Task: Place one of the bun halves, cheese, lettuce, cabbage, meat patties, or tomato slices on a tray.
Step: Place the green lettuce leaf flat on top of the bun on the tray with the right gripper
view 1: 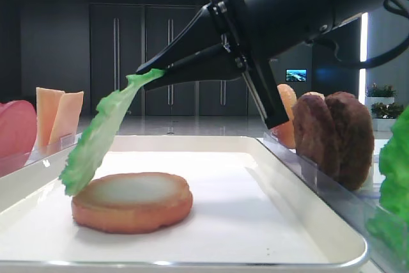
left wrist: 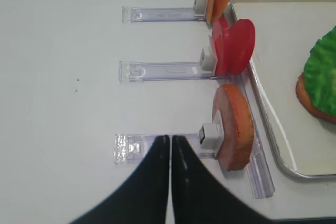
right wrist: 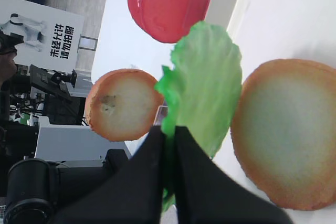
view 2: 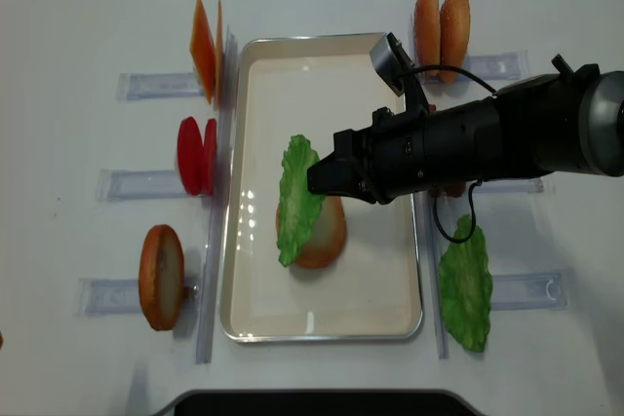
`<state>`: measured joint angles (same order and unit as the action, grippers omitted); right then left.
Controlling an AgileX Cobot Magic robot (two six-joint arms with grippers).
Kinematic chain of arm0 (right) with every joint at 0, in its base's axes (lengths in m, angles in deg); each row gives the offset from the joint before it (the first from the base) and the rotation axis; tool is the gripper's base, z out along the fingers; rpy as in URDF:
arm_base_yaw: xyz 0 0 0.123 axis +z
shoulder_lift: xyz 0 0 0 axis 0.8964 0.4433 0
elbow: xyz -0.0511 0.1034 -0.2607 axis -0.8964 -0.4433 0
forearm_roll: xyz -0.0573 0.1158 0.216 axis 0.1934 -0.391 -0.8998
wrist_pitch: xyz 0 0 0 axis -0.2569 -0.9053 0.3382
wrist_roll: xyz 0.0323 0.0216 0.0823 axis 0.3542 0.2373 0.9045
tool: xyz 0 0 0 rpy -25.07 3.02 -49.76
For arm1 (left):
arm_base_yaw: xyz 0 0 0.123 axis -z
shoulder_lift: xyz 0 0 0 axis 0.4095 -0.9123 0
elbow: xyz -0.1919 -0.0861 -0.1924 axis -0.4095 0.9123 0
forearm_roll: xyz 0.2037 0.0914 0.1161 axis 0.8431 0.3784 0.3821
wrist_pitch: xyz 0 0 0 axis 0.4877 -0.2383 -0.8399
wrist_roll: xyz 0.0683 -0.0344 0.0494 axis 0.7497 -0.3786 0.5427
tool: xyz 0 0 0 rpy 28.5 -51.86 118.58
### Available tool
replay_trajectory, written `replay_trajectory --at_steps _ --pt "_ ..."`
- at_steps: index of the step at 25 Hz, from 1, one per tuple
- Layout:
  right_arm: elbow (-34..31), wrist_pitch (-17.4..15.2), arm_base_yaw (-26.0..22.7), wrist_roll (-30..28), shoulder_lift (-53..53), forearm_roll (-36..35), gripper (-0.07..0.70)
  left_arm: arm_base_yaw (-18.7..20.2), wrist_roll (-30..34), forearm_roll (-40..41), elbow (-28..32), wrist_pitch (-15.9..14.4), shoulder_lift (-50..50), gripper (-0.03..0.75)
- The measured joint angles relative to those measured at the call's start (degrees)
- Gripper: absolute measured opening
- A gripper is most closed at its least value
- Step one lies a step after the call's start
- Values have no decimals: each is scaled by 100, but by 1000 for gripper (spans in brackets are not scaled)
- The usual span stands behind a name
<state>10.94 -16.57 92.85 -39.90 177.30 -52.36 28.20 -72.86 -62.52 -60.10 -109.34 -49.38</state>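
Currently I am pinching one lettuce leaf in my right gripper, jaws closed on its edge, dangling it over the one bun half lying in the tray. Two tomato slices are standing beside the tray. My left gripper is closed, holding nothing.

The black right gripper pinches a ruffled bright green lettuce leaf, hanging beside a round golden-brown bun half.
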Motion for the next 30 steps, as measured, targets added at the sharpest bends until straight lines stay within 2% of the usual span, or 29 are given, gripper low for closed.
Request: replay_trajectory --at_steps 18,30 --pt "0 45 82 0 0 0 15 0 -11 5 0 0 0 -1" --pt "0 -123 82 31 0 0 15 0 -11 5 0 0 0 -1"
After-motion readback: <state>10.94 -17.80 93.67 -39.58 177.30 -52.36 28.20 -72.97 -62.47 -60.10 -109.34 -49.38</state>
